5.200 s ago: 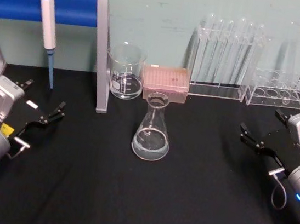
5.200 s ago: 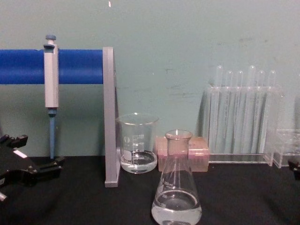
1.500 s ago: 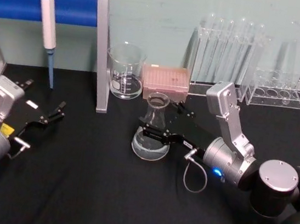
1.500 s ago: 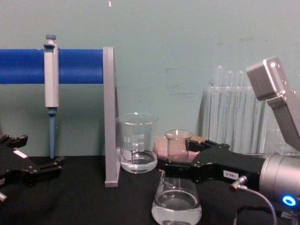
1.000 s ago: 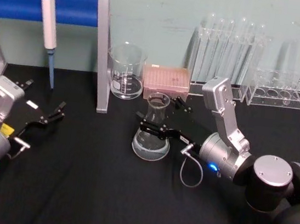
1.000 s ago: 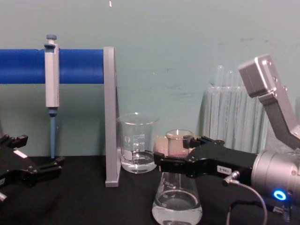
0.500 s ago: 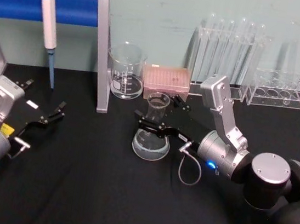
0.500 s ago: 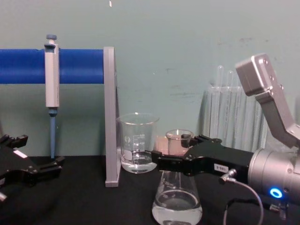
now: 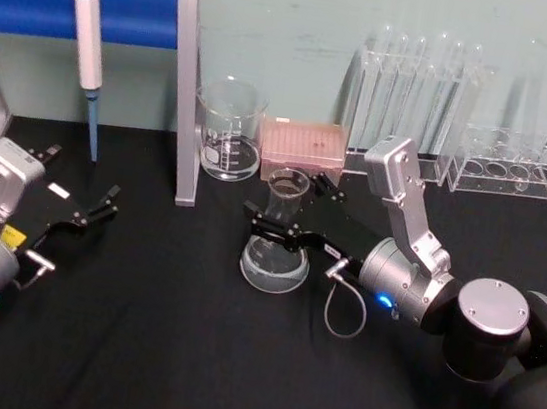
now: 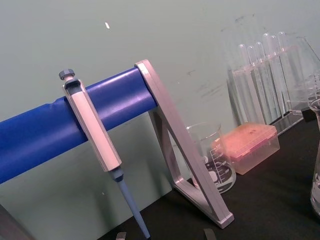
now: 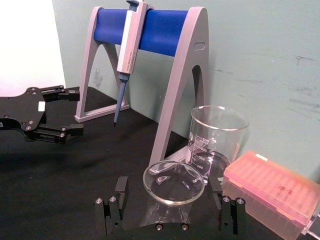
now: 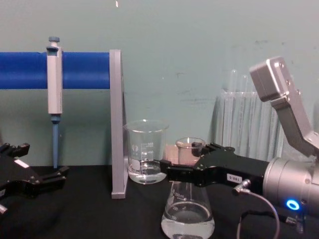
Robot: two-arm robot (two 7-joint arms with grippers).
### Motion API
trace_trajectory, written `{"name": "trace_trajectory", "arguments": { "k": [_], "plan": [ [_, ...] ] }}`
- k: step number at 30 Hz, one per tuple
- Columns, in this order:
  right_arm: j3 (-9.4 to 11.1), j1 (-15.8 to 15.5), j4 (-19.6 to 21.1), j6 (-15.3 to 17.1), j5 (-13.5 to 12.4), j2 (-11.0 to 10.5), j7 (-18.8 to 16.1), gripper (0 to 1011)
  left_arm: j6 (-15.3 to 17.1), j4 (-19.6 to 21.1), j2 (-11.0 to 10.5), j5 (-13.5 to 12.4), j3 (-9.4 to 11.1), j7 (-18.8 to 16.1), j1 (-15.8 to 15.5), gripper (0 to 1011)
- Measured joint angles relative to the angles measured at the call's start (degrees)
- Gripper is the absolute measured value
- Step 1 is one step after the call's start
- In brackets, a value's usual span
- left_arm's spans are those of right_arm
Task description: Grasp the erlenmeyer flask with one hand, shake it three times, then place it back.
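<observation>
The erlenmeyer flask (image 9: 275, 250) stands upright on the black table, with a little clear liquid in its base. My right gripper (image 9: 288, 207) reaches in from the right and sits open at the flask's neck, one finger on each side. In the right wrist view the flask's rim (image 11: 173, 181) lies between the two fingers (image 11: 112, 205) with a gap on both sides. The chest view shows the flask (image 12: 188, 216) with the right gripper (image 12: 180, 162) at neck height. My left gripper (image 9: 80, 179) rests open at the table's left, away from the flask.
A glass beaker (image 9: 228, 143) and a pink tip box (image 9: 304, 150) stand just behind the flask. A pipette (image 9: 88, 29) hangs on the blue stand (image 9: 138, 10) at the back left. Test tube racks (image 9: 413, 102) line the back right.
The right arm has come in from the table's right side to the flask and its open fingers now straddle the neck. Over the last half second it barely moved. The left arm stayed still.
</observation>
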State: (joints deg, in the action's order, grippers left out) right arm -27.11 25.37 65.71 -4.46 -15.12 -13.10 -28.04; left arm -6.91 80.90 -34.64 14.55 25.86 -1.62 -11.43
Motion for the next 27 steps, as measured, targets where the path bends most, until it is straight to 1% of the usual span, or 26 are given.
{"name": "trace_trajectory", "arguments": {
  "k": [3, 4, 5, 7, 8, 9, 10, 11, 13, 14, 16, 17, 21, 23, 27],
  "plan": [
    [0.0, 0.0, 0.0, 0.0, 0.0, 0.0, 0.0, 993, 0.0, 0.0, 0.0, 0.0, 0.0, 0.0, 0.0, 1001],
    [0.0, 0.0, 0.0, 0.0, 0.0, 0.0, 0.0, 979, 0.0, 0.0, 0.0, 0.0, 0.0, 0.0, 0.0, 1001],
    [0.0, 0.0, 0.0, 0.0, 0.0, 0.0, 0.0, 943, 0.0, 0.0, 0.0, 0.0, 0.0, 0.0, 0.0, 1001],
    [0.0, 0.0, 0.0, 0.0, 0.0, 0.0, 0.0, 914, 0.0, 0.0, 0.0, 0.0, 0.0, 0.0, 0.0, 1001],
    [0.0, 0.0, 0.0, 0.0, 0.0, 0.0, 0.0, 869, 0.0, 0.0, 0.0, 0.0, 0.0, 0.0, 0.0, 1001],
    [0.0, 0.0, 0.0, 0.0, 0.0, 0.0, 0.0, 861, 0.0, 0.0, 0.0, 0.0, 0.0, 0.0, 0.0, 1001],
    [0.0, 0.0, 0.0, 0.0, 0.0, 0.0, 0.0, 836, 0.0, 0.0, 0.0, 0.0, 0.0, 0.0, 0.0, 1001],
    [0.0, 0.0, 0.0, 0.0, 0.0, 0.0, 0.0, 787, 0.0, 0.0, 0.0, 0.0, 0.0, 0.0, 0.0, 1001],
    [0.0, 0.0, 0.0, 0.0, 0.0, 0.0, 0.0, 747, 0.0, 0.0, 0.0, 0.0, 0.0, 0.0, 0.0, 1001],
    [0.0, 0.0, 0.0, 0.0, 0.0, 0.0, 0.0, 690, 0.0, 0.0, 0.0, 0.0, 0.0, 0.0, 0.0, 1001],
    [0.0, 0.0, 0.0, 0.0, 0.0, 0.0, 0.0, 650, 0.0, 0.0, 0.0, 0.0, 0.0, 0.0, 0.0, 1001],
    [0.0, 0.0, 0.0, 0.0, 0.0, 0.0, 0.0, 593, 0.0, 0.0, 0.0, 0.0, 0.0, 0.0, 0.0, 1001],
    [0.0, 0.0, 0.1, 0.0, 0.0, 0.0, 0.0, 481, 0.0, 0.0, 0.0, 0.0, 0.0, 0.0, 0.0, 1001],
    [0.0, 0.0, 0.1, 0.0, 0.0, 0.0, 0.0, 451, 0.0, 0.0, 0.0, 0.0, 0.0, 0.0, 0.0, 1001],
    [0.0, 0.0, 0.1, 0.1, -0.1, 0.0, 0.0, 451, 0.0, 0.0, 0.0, 0.0, 0.0, 0.0, 0.0, 1001]
  ]
}}
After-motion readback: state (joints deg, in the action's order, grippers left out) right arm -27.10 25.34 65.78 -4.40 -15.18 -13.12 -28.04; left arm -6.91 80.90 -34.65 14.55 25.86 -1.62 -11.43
